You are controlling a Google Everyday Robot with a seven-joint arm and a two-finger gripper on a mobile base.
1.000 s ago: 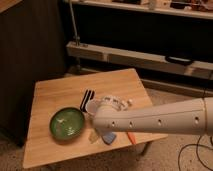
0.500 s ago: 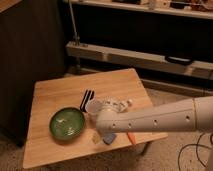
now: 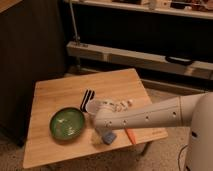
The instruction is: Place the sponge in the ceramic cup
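The blue sponge (image 3: pixel 108 137) lies on the wooden table (image 3: pixel 52 95) near its front edge, just right of the green bowl. The pale ceramic cup (image 3: pixel 93 106) stands upright behind it, partly covered by my arm. My white arm reaches in from the right, and my gripper (image 3: pixel 100 131) hangs at its end, low over the table. It is right beside the sponge on its left and in front of the cup. The wrist hides most of the gripper.
A green bowl (image 3: pixel 67 123) sits at the front left of the table. A black-and-white striped object (image 3: pixel 87 98) lies behind the cup. An orange carrot-shaped thing (image 3: pixel 130 136) lies right of the sponge, and small white pieces (image 3: pixel 123 104) are near mid-table. Dark shelving stands behind.
The end of my arm has moved down over the spot between cup and sponge. The sponge, cup and bowl have stayed where they were.
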